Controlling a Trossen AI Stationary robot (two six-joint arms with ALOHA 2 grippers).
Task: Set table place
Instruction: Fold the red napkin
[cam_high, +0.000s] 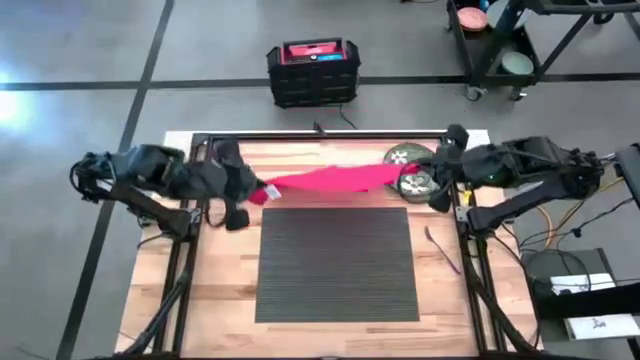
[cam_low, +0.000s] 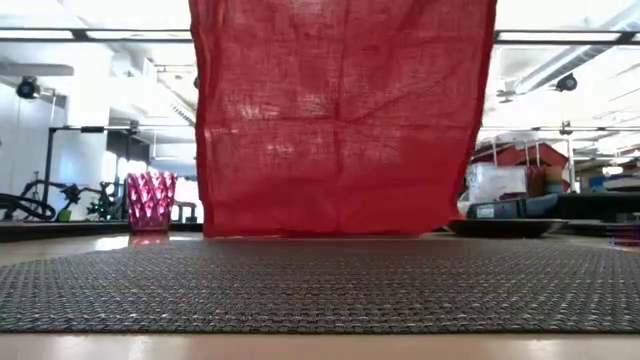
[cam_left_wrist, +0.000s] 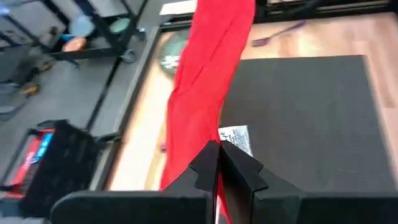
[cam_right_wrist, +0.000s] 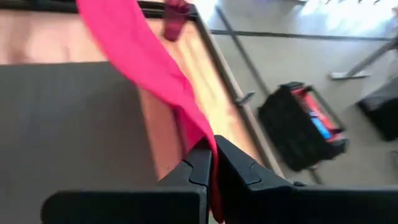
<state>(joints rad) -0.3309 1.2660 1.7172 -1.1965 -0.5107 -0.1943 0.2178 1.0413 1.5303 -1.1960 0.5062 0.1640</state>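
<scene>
A red cloth napkin (cam_high: 330, 180) is stretched between my two grippers above the table's far half. In the low view the napkin (cam_low: 340, 120) hangs as a wide sheet, its lower edge near the far edge of the table place (cam_high: 335, 262), a dark grey ribbed placemat. Whether that edge touches the table I cannot tell. My left gripper (cam_high: 262, 193) is shut on the napkin's left end. My right gripper (cam_high: 403, 175) is shut on its right end. My left gripper pinches the napkin's left upper end (cam_left_wrist: 208, 134) between its two shut fingers, coming from the table's left side. The cloth runs away from the fingers toward the other arm and hangs below; a white label (cam_left_wrist: 235, 138) shows beside the hold. My right gripper pinches the napkin's right upper end (cam_right_wrist: 200, 134) between its two shut fingers, coming from the table's right side. The cloth leads off toward the left arm in a drawn band and hangs below the hold.
A green patterned plate (cam_high: 402, 156) lies at the far right, partly under my right arm. A purple fork (cam_high: 445, 250) lies right of the placemat. A pink faceted glass (cam_low: 150, 202) stands at the far left. A black crate (cam_high: 313, 72) sits on the floor beyond.
</scene>
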